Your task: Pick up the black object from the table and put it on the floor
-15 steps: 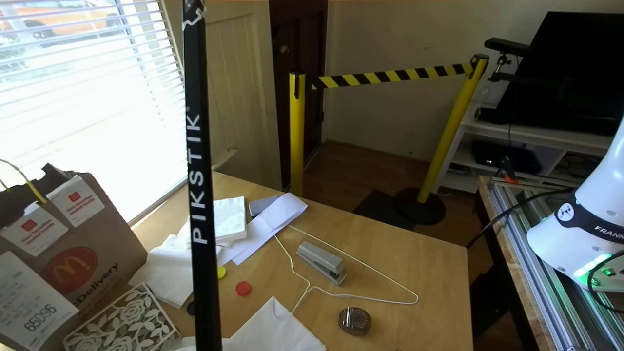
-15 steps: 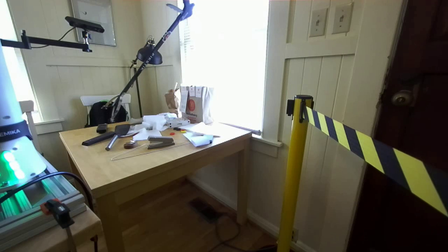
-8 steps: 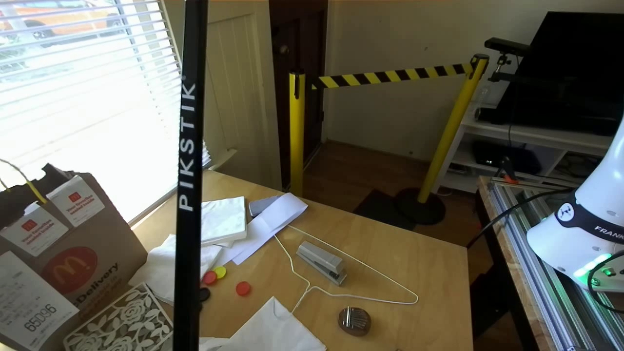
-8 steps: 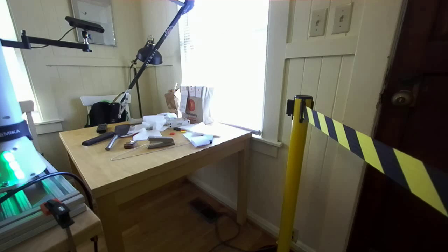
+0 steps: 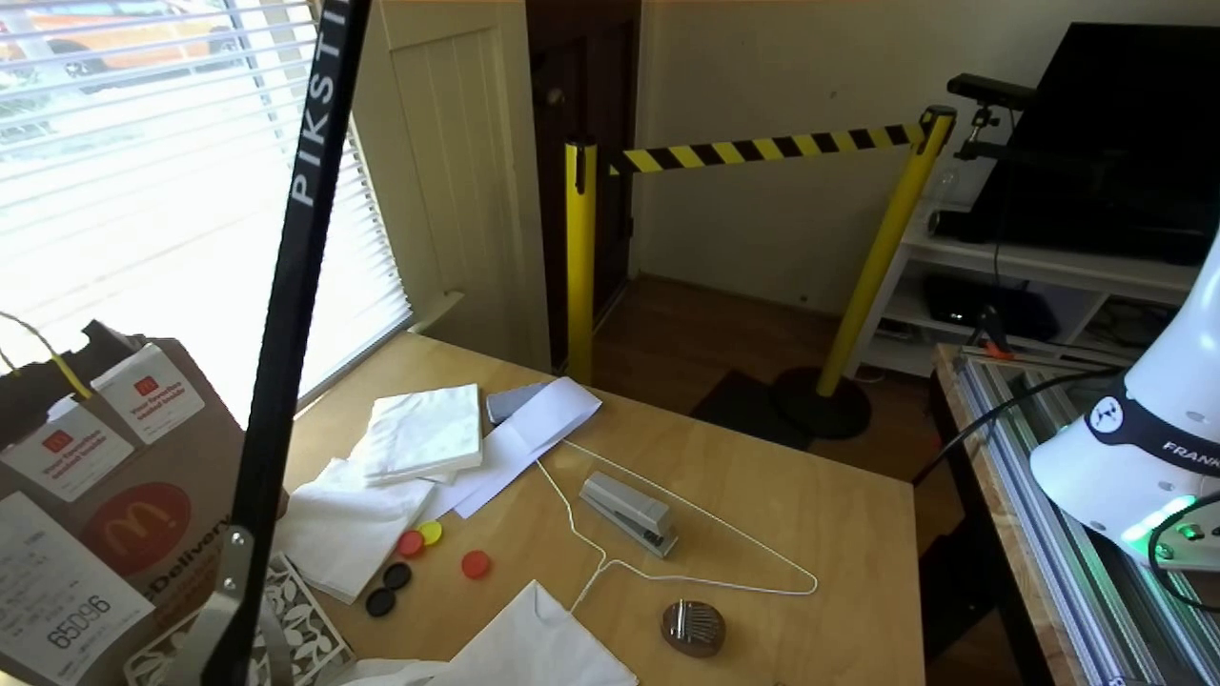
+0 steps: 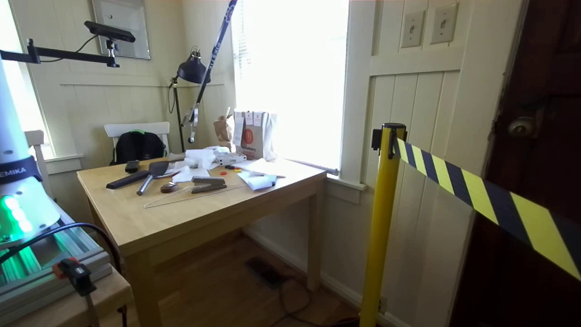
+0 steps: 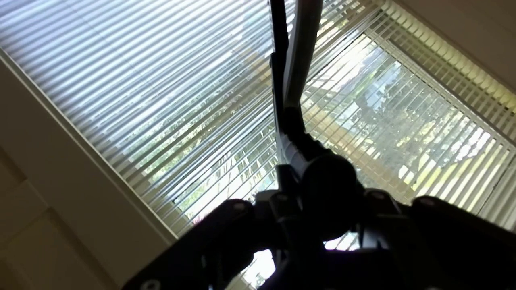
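Working remotely, I had brown floor (image 6: 204, 281) showing beneath the pale worktop (image 5: 810, 505). In both exterior views the black rod (image 5: 283, 353), the task's piece, slanted in mid-air, lower end clear of the worktop, PIKSTIK lettered white along its shaft. It crossed in front of the paper bag (image 5: 186, 457) in an exterior view. White papers (image 5: 527, 438) lay near the bag, a wire hanger (image 5: 602, 562) farther from it. My gripper (image 7: 328, 201), dark in the wrist view, was clenched on the black rod, exact contact lost in shadow. A grey stapler (image 5: 629, 510) lay within the hanger's outline, a round brown piece with metal tines (image 5: 693, 629) just outside it. Smallest: coloured discs (image 5: 476, 564) near the papers.
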